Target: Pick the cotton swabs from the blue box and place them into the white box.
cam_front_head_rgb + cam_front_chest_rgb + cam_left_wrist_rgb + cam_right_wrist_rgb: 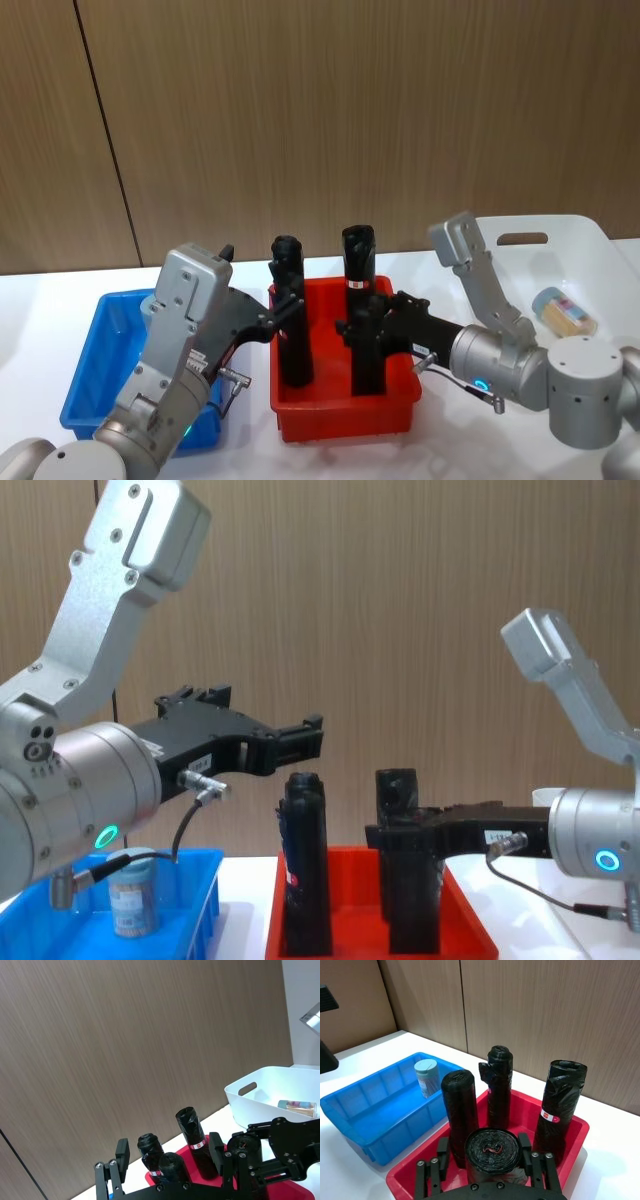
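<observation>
One tub of cotton swabs (pixel 426 1077) stands upright in the blue box (pixel 365 1110), also seen as the tub (pixel 130 895) at the lower left of the chest view. Another tub of cotton swabs (pixel 563 310) lies on its side in the white box (pixel 590 245). My left gripper (pixel 288 308) hovers open and empty above the gap between the blue box (pixel 95 360) and the red bin, its fingers (pixel 122 1155) spread wide. My right gripper (pixel 362 330) reaches into the red bin, open, with a black roll (pixel 492 1152) standing between its fingers.
A red bin (pixel 340 410) sits between the two boxes and holds several tall black wrapped rolls (pixel 290 310). A wood-panelled wall runs close behind the white table (pixel 300 455). The left arm's body covers the blue box's near right part.
</observation>
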